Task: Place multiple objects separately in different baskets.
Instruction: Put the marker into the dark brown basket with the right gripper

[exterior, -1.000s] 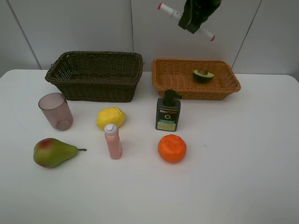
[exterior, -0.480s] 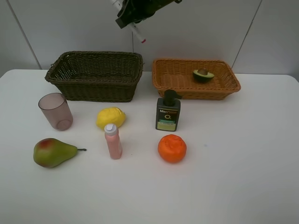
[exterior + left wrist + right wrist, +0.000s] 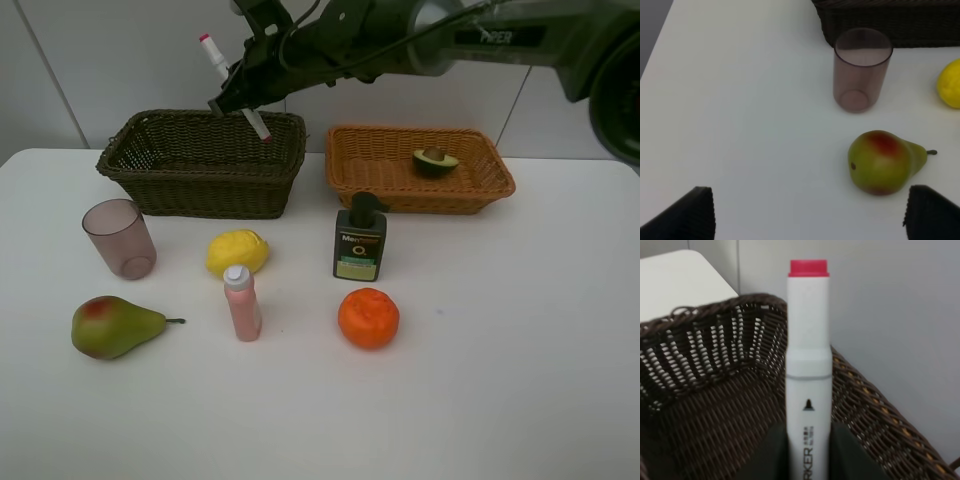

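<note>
My right gripper (image 3: 240, 92) (image 3: 808, 462) hangs over the dark brown basket (image 3: 160, 190) (image 3: 705, 405), shut on the white marker (image 3: 217, 58) (image 3: 808, 365), which is tilted with one red cap up. The avocado half (image 3: 435, 161) lies in the orange-tan basket (image 3: 490, 188). On the table are the cup (image 3: 119, 238) (image 3: 862, 68), lemon (image 3: 237, 252) (image 3: 950, 82), pear (image 3: 112, 327) (image 3: 883, 162), pink bottle (image 3: 241, 302), pump bottle (image 3: 360, 240) and orange (image 3: 368, 317). My left gripper (image 3: 812, 220) is open, with the pear just ahead of it and nothing between its fingers.
The white table (image 3: 520, 350) ends at a wall behind the baskets. The right arm (image 3: 480, 30) stretches across the back, above the orange-tan basket.
The right arm has carried the marker left from above the orange-tan basket and lowered it over the dark brown basket. Everything on the table stayed put.
</note>
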